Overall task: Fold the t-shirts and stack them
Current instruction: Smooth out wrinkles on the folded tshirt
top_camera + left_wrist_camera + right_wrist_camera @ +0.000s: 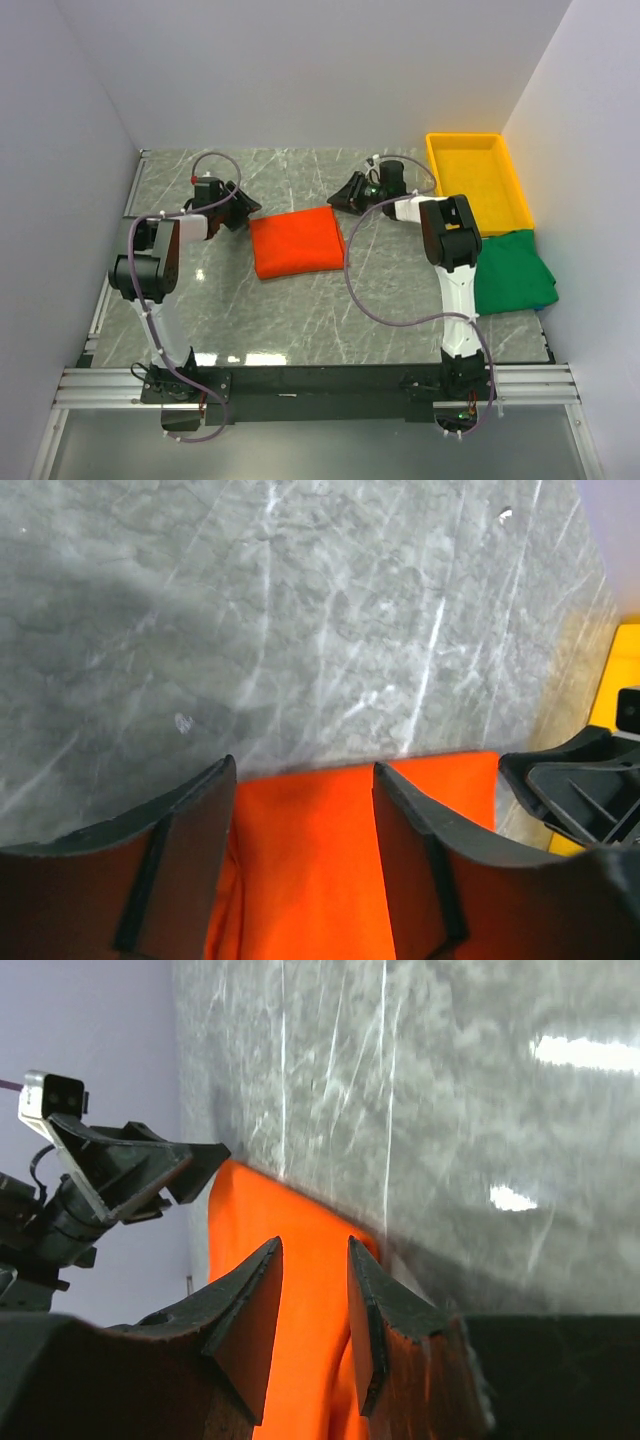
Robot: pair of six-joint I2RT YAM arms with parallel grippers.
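The orange-red t-shirt (297,243) is seen folded into a compact rectangle at the centre of the overhead frame, flat on the marble table (400,320). The dark green t-shirt (512,272) is found at the right edge of that frame, well apart from the orange one. It lies in a looser patch, and its fold state cannot be told. Both are judged light, soft and limp. They are not fragile, but sagging and unfolding are likely if only a top layer is pinched, and sliding on the smooth stone is likely. A hold is best taken at two corners of one edge, with all layers caught together so the fold is kept. The left gripper (304,770) is placed at the upper left corner of the orange shirt, jaws apart, with cloth seen flat in the gap and nothing visibly pinched. The right gripper (313,1245) is placed at the upper right corner, jaws apart by a narrower gap. Orange cloth is seen behind the gap and no clamp on it is made out. The yellow tray (480,185) is located at the upper right of the overhead frame, just above the green shirt. It is rigid, and no contents are seen in it. Stacking is judged not yet done, since the shirts lie separately.
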